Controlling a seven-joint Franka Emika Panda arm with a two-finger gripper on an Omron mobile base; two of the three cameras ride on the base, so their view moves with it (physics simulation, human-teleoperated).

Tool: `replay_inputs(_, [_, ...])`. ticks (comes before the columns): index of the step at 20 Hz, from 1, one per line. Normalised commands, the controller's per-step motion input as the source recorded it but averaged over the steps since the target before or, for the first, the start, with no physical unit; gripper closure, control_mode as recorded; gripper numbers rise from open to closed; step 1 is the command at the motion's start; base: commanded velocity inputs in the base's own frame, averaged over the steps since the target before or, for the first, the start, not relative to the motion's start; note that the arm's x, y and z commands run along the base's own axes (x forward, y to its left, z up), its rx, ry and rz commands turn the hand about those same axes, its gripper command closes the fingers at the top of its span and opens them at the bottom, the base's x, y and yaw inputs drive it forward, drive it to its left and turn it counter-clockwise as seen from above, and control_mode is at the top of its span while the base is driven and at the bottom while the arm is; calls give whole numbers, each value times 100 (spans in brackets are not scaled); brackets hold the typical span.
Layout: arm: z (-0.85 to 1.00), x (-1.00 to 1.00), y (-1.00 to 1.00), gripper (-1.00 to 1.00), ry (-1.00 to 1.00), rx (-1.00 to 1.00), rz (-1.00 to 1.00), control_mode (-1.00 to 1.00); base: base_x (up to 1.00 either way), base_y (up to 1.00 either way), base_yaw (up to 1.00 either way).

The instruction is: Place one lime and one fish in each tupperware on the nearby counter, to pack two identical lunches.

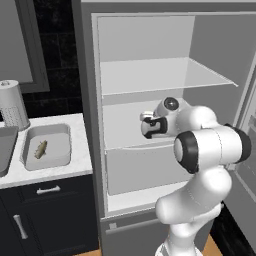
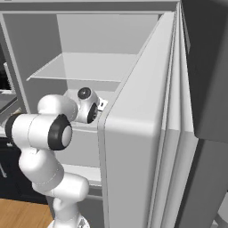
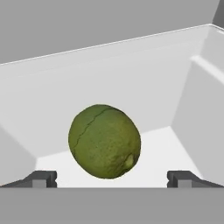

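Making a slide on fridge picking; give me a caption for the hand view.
Open gripper lined up on a green lime resting on a pale fridge shelf, fingertips either side.

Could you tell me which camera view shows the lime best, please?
The hand view: the lime sits large and unobstructed between the open gripper's fingertips. In both base views the arm reaching into the fridge hides it.

Lime (image 3: 105, 141) mottled green (dark crease); tupperware (image 1: 47, 146) grey
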Motion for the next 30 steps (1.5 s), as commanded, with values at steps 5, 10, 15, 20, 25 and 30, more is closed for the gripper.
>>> replay_inputs(5, [-8,36,0,-100,0,0,0,-100,0,0,0])
replay_inputs(10, [-15,21,0,-100,0,0,0,-100,0,0,0])
replay_inputs(15, [-21,12,0,100,0,0,0,-100,0,0,0])
replay_inputs(20, [-23,5,0,100,0,0,0,-100,0,0,0])
replay_inputs(25, [-18,-41,0,100,0,0,-1,-100,0,0,0])
replay_inputs(30, [12,-100,0,100,0,3,-3,-100,0,0,0])
